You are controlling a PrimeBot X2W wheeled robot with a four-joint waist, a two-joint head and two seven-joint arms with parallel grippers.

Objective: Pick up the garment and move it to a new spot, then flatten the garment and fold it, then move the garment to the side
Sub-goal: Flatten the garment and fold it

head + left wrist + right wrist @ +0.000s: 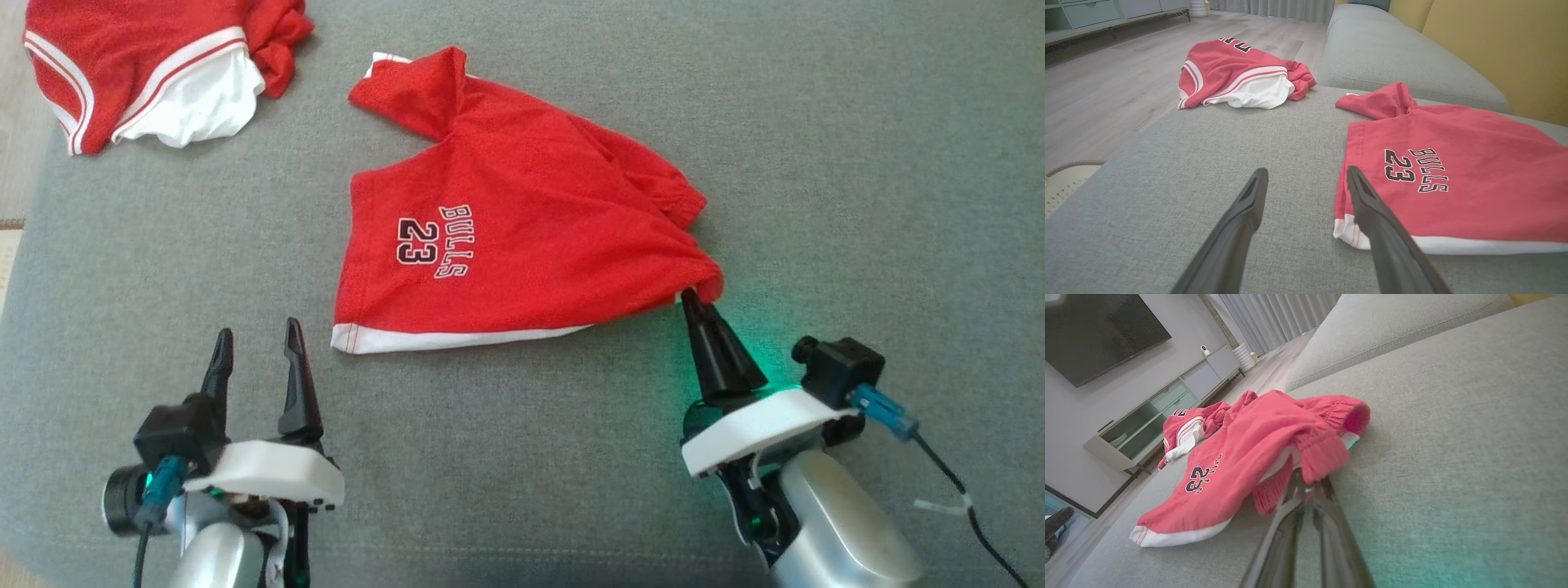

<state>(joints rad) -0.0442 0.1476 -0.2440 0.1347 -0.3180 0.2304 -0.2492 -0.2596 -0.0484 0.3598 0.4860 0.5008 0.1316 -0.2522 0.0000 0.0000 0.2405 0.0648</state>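
The red garment (522,245) is spread mid-frame on the grey sofa (857,163), its right corner pinched by the closed right claw (691,299); the left claw (258,328) is held wide open, empty, lower left.

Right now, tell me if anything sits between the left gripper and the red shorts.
Nothing visible does: bare grey cushion separates the open left gripper from the white hem of the shorts. The right gripper pinches their waistband corner; the other red garment lies far to the left.

"BULLS" and "23" on red garment (522,220), black, white-outlined letters.
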